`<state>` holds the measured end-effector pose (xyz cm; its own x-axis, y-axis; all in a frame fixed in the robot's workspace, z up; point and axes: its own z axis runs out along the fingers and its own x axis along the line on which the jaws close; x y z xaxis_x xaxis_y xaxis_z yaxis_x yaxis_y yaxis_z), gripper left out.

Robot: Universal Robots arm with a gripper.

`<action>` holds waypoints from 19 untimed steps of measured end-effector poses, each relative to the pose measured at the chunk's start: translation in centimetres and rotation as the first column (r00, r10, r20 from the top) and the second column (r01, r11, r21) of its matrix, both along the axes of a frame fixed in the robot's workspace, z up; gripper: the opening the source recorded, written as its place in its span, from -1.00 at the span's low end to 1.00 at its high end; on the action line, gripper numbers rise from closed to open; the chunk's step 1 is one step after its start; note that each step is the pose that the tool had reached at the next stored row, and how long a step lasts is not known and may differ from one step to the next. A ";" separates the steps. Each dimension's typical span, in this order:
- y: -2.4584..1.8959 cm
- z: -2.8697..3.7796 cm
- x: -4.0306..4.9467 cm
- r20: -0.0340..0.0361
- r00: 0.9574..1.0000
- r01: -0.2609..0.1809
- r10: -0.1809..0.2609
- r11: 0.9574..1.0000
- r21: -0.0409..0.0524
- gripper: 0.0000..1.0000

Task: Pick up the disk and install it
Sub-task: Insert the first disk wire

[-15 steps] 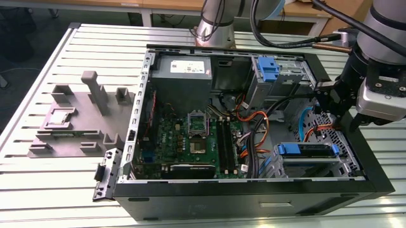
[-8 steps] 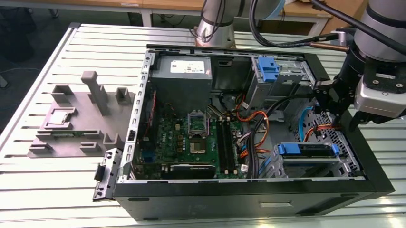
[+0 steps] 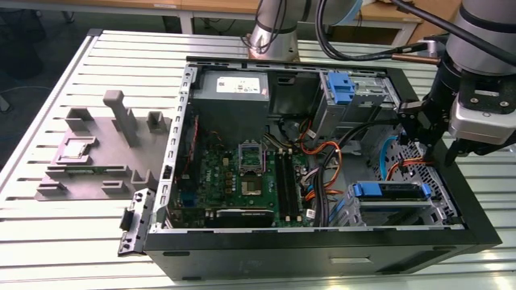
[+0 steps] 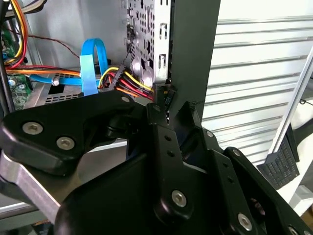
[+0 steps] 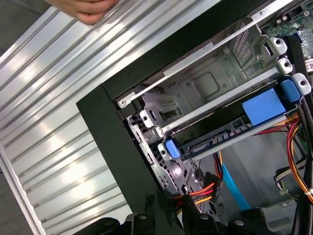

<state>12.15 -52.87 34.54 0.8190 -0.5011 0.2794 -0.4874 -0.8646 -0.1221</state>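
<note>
At the exterior view's left, the grey fixture (image 3: 89,163) stands idle; within the open computer case (image 3: 322,248), the disk (image 3: 391,192) lies in its drive bay (image 3: 403,212), apparently seated; at that view's right, my gripper (image 3: 431,154) hangs over the case wall, gripping a power cable's connector.

One computer case (image 3: 322,254), one grey fixture (image 3: 105,151), one gripper (image 3: 434,154), two blue plastic carriers (image 3: 342,86) (the nearer apparently framing the single disk (image 3: 391,191)).
</note>
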 end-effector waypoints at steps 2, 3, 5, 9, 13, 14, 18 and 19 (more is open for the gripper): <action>0.05 -0.04 0.00 0.001 1.000 -0.009 0.009 1.000 -0.009 -0.30; 0.06 -0.07 0.00 0.001 1.000 -0.013 0.013 1.000 -0.013 -0.30; 0.08 -0.08 -0.03 0.007 1.000 -0.016 0.016 1.000 -0.026 -0.30; 0.17 -0.12 -0.23 0.013 1.000 -0.017 0.017 0.999 -0.030 -0.30; 0.26 -0.12 -0.30 0.016 1.000 -0.017 0.017 0.999 -0.031 -0.30; 0.32 -0.12 -0.30 0.017 1.000 -0.017 0.017 0.999 -0.031 -0.30; 0.39 -0.12 -0.30 0.018 1.000 -0.017 0.017 0.999 -0.032 -0.33; 0.40 -0.12 -0.31 0.019 1.000 -0.017 0.017 0.999 -0.032 -0.33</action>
<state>11.85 -52.48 34.41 0.8216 -0.4779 0.3108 -0.4705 -0.8763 -0.1037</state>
